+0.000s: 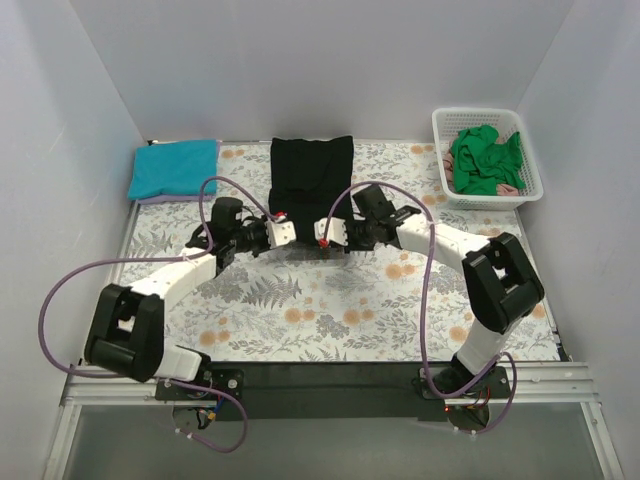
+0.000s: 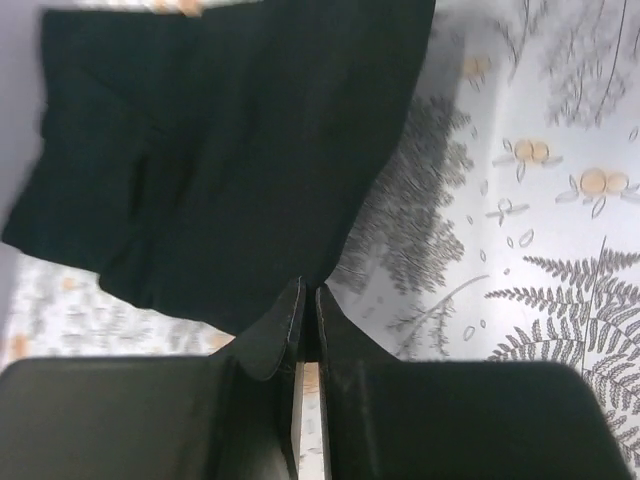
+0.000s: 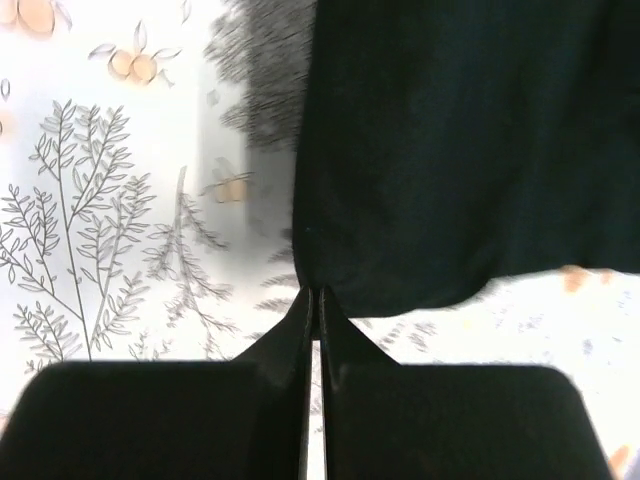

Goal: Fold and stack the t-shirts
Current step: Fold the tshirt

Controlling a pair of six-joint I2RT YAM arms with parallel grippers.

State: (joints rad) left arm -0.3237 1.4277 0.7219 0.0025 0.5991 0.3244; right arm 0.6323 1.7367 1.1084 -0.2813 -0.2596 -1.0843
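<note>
Where we look down from above, the teal t-shirt (image 1: pixel 176 168) lies folded well off to the left of the left gripper (image 1: pixel 284 238) and farther out from it. A thin lavender t-shirt (image 1: pixel 158 199) edge shows under the teal shirt's near side. Both rest on the fern-print table cover (image 1: pixel 330 310).

The left gripper (image 2: pixel 305 300) has its 2 fingers nearly together with a small gap between them. Their tips meet the near hem of the black t-shirt (image 2: pixel 220 150), pinching it. From this tool the cloth spreads ahead and to the right, with bare cover to the left of the fingertips.

Between the 2 tools, the black t-shirt (image 1: pixel 310 172) runs away from both sets of fingertips toward the far wall as 1 flat dark rectangle.

The right gripper (image 1: pixel 322 240) sits just beside the left one, the 2 nearly facing across the hem. Its fingers (image 3: pixel 330 330) are drawn fully together, and the right gripper (image 3: pixel 315 300) nips the near edge of the black t-shirt (image 3: pixel 460 150). Here the cloth spreads ahead and to the left.

Well to the right of that tool and farther out stands the white basket (image 1: pixel 476 111), with crumpled green t-shirts (image 1: pixel 485 160) inside it.
</note>
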